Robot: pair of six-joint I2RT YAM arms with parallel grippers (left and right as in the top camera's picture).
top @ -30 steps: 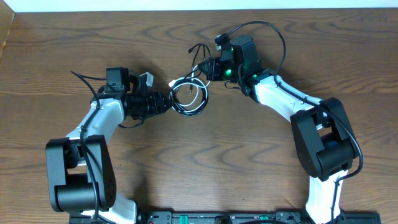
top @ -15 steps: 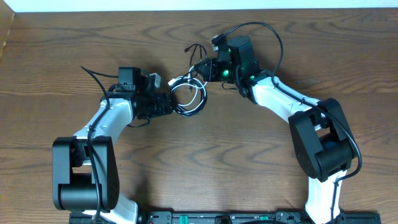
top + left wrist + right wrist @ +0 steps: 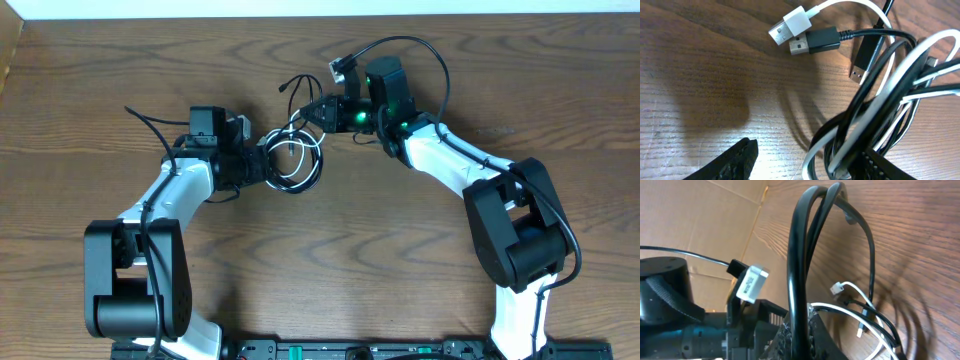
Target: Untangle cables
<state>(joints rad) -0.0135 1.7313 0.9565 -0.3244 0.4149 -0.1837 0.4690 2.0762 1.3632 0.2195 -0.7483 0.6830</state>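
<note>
Cables (image 3: 295,160) hang as a tangled black-and-white coil above the desk (image 3: 360,250), between the two arms. The left end effector (image 3: 266,165) stands partly wide, with its fingers on either side of the coil's edge and not clamping it. The right end effector (image 3: 322,108) is closed tight on loops of the black cable (image 3: 796,255), which it holds above the wood. The white cable (image 3: 790,24) has its plug hanging above the desk.

White cable (image 3: 795,21); black cable (image 3: 822,39); brown table (image 3: 400,260)
</note>
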